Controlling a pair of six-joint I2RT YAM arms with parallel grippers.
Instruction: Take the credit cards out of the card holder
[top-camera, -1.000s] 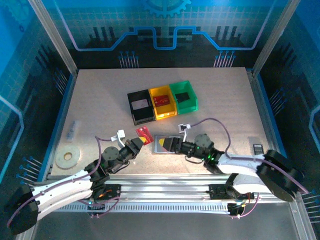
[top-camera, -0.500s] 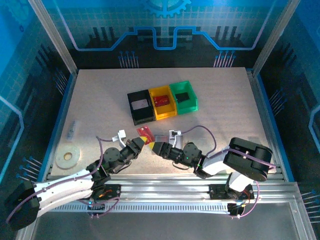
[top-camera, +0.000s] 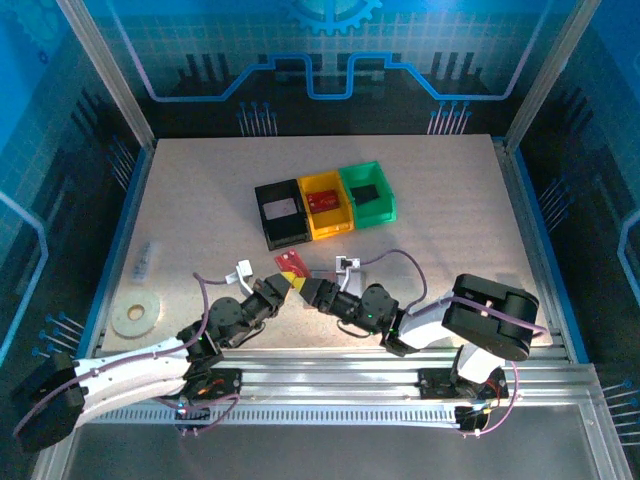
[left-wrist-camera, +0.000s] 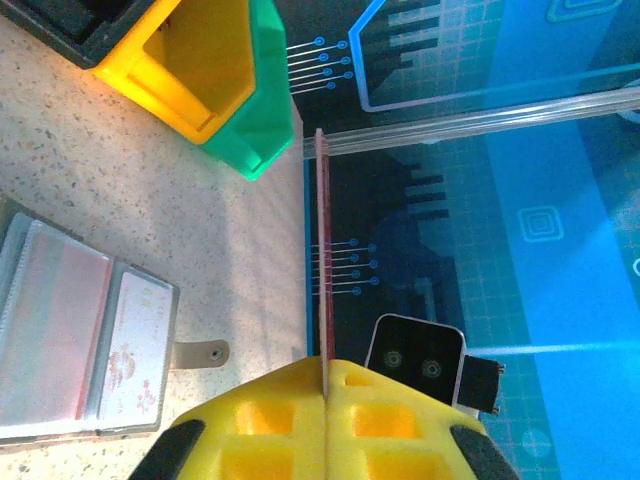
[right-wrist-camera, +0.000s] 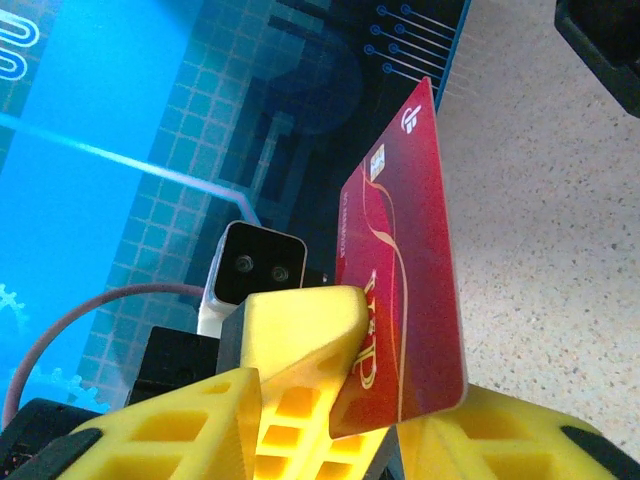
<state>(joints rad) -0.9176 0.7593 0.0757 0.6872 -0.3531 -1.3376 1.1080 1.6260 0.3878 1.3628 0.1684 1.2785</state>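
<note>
Just beside card holder (left-wrist-camera: 80, 330): left jaws tight on red card (right-wrist-camera: 400, 270), right jaws apart.

Card holder (left-wrist-camera: 95, 335) seemingly half hidden under right gripper

Lined up wall to wall mid-table (top-camera: 200, 170): black bin (top-camera: 262, 216), yellow bin (top-camera: 336, 232), green bin (top-camera: 388, 200), the last holding a small dark block (top-camera: 367, 193). Near the left edge, a pale flat ring (top-camera: 133, 315), possibly a tape roll, with a small clear object (top-camera: 146, 259) farther back.
</note>
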